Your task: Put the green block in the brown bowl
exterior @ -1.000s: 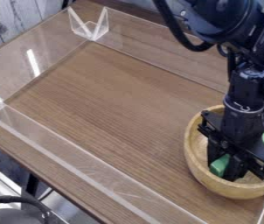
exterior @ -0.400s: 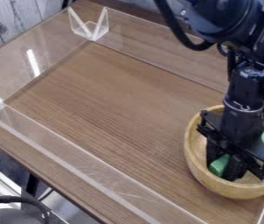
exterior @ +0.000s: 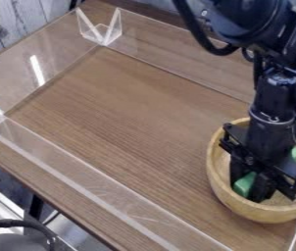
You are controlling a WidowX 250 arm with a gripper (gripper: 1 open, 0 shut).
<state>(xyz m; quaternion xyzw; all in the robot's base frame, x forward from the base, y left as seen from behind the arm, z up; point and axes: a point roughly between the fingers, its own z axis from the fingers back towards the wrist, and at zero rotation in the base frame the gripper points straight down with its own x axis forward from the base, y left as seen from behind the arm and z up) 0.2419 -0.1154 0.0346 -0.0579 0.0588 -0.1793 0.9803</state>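
Hardly any change over the last second. Only a slight shift of the pincer (exterior: 258, 192), still low inside the bowl (exterior: 250, 209) at the right of the table (exterior: 112, 103), near side. No visible move of the bowl.

Green block (exterior: 246, 184): inside the bowl's rim as seen, showing as a green patch at the dark fingers, towards the left of the bowl. Mostly hidden behind the pincer. Another bit of green at the bowl's right inner side; cannot tell if part of the same block. Cannot tell the block's tilt, nor any contact with the bowl's floor.

Pincer: narrow, drawn together. Cannot tell from here if pinching the block or merely pressed beside it. No clear gap to see between block and fingers.

Meaning for the task: looks close to done, with the block at its goal and only release and retreat likely left. Not safe to call finished, given so much hidden.

Next, by judgement: spread the fingers, check for the block lying loose, then lift straight up. Main risks: dragging the block back out on a snagged finger, or catching the rim and tipping the bowl. Best to rise slowly, well inside the rim.
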